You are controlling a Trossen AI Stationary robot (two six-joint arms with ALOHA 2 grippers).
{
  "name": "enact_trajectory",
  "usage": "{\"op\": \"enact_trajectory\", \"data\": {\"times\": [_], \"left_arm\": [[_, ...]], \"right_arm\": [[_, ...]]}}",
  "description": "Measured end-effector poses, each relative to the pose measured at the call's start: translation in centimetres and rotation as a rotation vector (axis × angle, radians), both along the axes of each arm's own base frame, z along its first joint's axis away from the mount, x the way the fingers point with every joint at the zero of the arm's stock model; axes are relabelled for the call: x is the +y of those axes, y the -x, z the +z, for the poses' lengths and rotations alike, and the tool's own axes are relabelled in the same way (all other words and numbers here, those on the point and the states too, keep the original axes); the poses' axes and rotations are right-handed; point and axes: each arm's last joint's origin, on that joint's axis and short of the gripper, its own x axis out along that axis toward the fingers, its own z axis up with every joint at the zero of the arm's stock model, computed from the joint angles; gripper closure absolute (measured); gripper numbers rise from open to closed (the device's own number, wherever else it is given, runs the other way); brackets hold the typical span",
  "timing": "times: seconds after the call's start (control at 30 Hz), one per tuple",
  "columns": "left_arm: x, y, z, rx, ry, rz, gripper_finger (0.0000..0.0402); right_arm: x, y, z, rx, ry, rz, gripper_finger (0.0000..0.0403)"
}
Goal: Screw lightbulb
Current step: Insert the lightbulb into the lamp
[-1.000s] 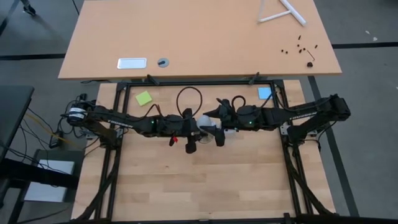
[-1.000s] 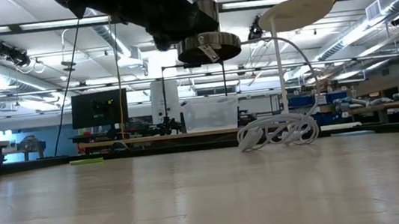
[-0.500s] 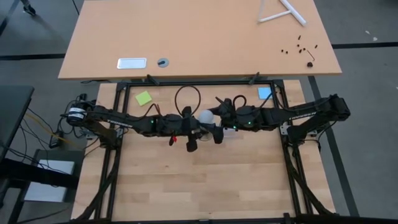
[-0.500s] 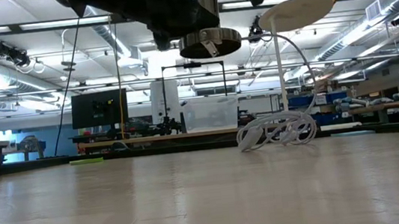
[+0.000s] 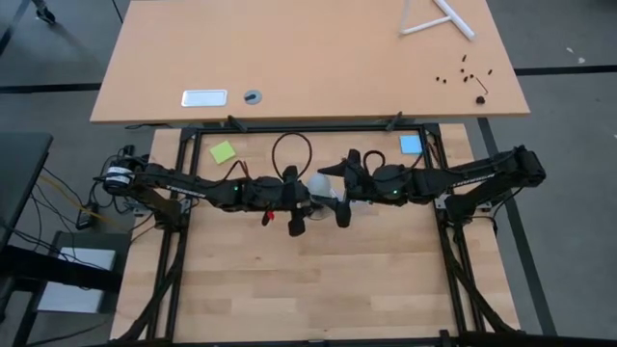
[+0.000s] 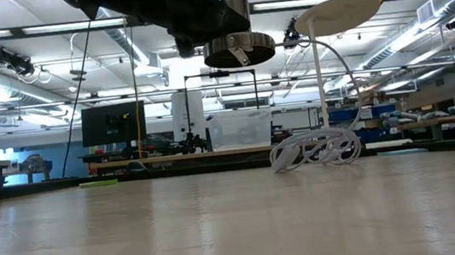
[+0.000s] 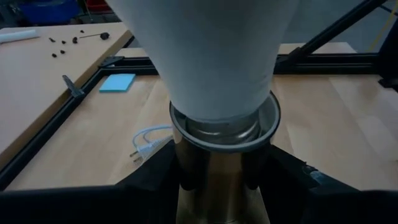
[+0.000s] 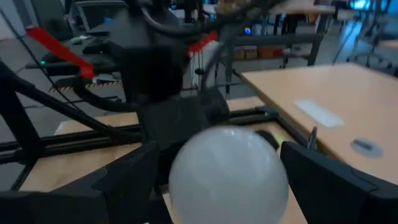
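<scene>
Overhead, table-level and two close wrist views.

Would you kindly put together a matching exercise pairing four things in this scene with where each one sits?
Things:
1. lightbulb
2. green sticky note
3. blue sticky note
4. white plug and cord

Places:
A. far left part of the work table
B. lying on the work table by the blue note
C. seated in the metal socket held by the left gripper
D. far right part of the work table

Pairs: 1-C, 2-A, 3-D, 4-B
</scene>
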Motion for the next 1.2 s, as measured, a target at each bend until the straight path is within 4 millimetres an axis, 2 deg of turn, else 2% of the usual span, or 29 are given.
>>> {"op": "enact_trajectory", "data": {"times": [0.17,0.43,0.8,0.97,1.2], "left_arm": [[0.0,0.0,0.0,0.002,0.001,-0.015,0.0234],[-0.2,0.0,-0.1,0.014,-0.017,-0.084,0.0234],[-0.2,0.0,-0.9,0.073,-0.025,-0.087,0.0234],[-0.2,-0.2,-1.8,0.085,-0.027,-0.083,0.0234],[-0.2,1.3,-4.8,-0.008,0.018,-0.089,0.0234]], "right_arm": [[-0.1,0.9,0.9,-0.001,0.062,0.016,0.0064],[-0.2,1.2,1.0,0.138,0.057,0.052,0.0073],[-0.1,1.6,1.5,0.125,0.075,0.062,0.0078],[-0.1,1.7,1.4,0.140,0.076,0.062,0.0080],[-0.3,2.2,1.0,0.202,0.073,0.028,0.0081]]}}
